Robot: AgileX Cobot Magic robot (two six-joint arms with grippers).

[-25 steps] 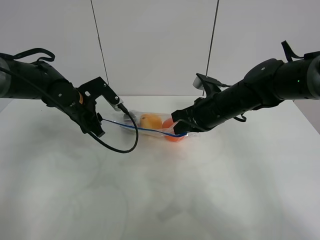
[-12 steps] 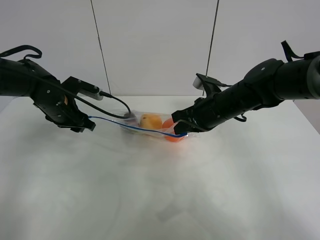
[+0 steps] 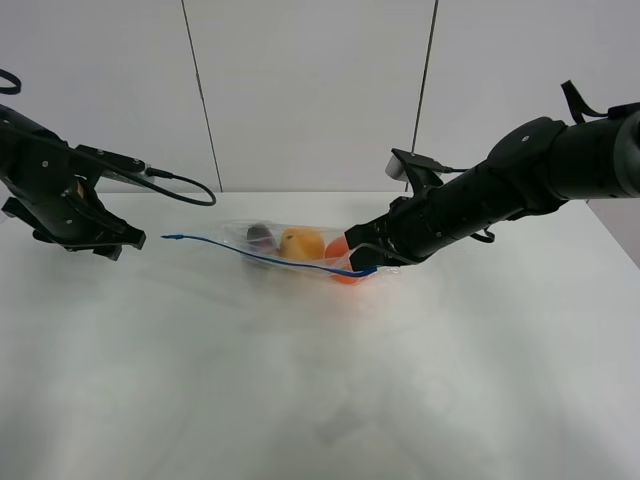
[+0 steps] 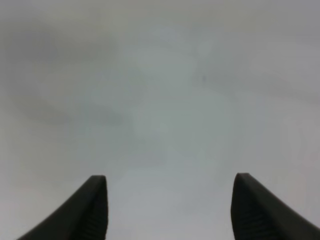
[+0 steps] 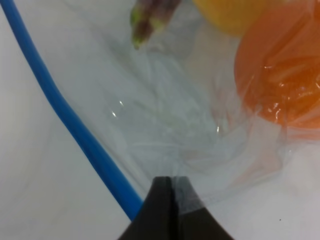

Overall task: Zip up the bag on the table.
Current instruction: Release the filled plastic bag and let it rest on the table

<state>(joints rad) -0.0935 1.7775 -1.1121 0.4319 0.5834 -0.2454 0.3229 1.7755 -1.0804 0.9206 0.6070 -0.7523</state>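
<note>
Status on the zip job: looks mostly done, not confirmed.

Seeing the bag (image 3: 300,250) flat on the bench (image 3: 320,400), mid-width, toward the far edge, with a pear (image 3: 301,242), an orange (image 5: 280,75) and an eggplant (image 3: 260,236) inside.

Tracking the blue zipper strip (image 3: 250,256) as one thin line from the right tool (image 5: 167,187) across to a free end on the left, well apart from the left tool (image 4: 170,210). No visible gap between two tracks in the high view, so judging it closed along most of its run. Can't verify the seal at the free end: too small. Can't spot a slider either.

Right tool: pinched tight on the clear plastic at the bag's corner, just beside the strip, near the orange. Reads as the anchor hold.

Left tool: spread wide, holding nothing, only bare bench in its wrist view. Sits off at the left side, apart from the bag.

Left to do, as a guess: check the last stretch at the free end, press it shut if needed, then let go of the corner. Risk: tugging the bag on release and popping the seal.
</note>
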